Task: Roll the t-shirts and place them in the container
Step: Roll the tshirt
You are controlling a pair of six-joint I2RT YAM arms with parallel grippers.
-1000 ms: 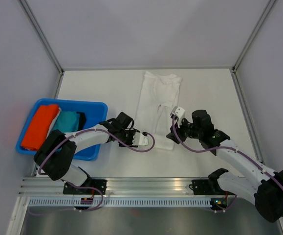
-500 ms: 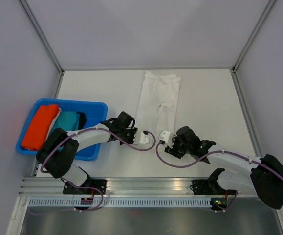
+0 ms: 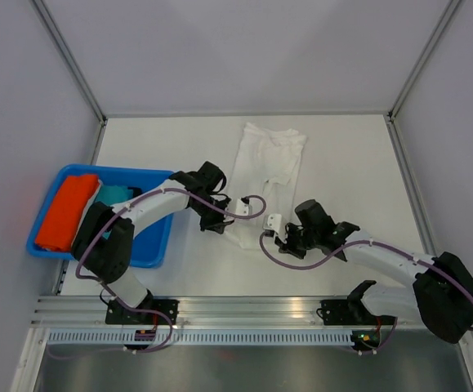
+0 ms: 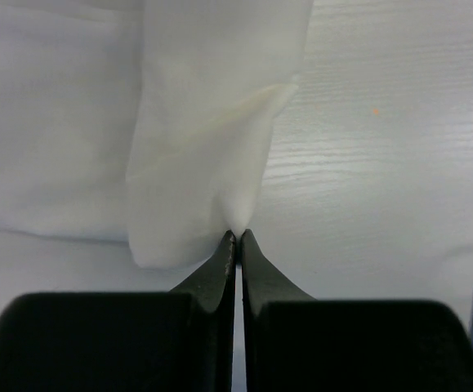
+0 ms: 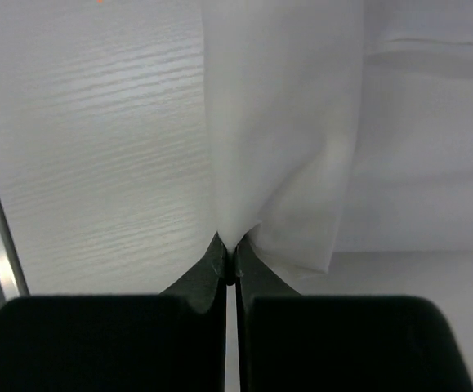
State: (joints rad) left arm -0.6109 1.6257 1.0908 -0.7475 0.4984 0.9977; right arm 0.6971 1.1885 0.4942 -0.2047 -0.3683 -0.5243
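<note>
Both of my grippers are clenched on the white t-shirt (image 3: 274, 153), which lies on the table (image 3: 350, 163) folded into a long narrow strip running from the far side toward my bases. My left gripper (image 4: 237, 236) has its jaws pressed together on a thin pinch of the shirt's near end at its left corner. In the left wrist view the cloth rises out of the fingertips as a creased flap, with pale wood-grain tabletop to the right of it. My right gripper (image 5: 229, 247) is closed the same way on the near end's right corner. There the cloth tents up from the pinch in a soft fold, with the wood grain on the left. From above, the two grippers sit close together at the near hem, the left arm reaching in from the left and the right arm from the right, and the hem between them looks drawn in and rumpled. The far end of the shirt lies flat near the back of the table. Any small marks on the cloth are too faint to read in these views. To the left, well apart from the white shirt, the blue tray (image 3: 156, 173) holds the orange t-shirt (image 3: 63, 211) and just beside it the teal t-shirt (image 3: 110, 196), partly hidden under my left arm
</note>
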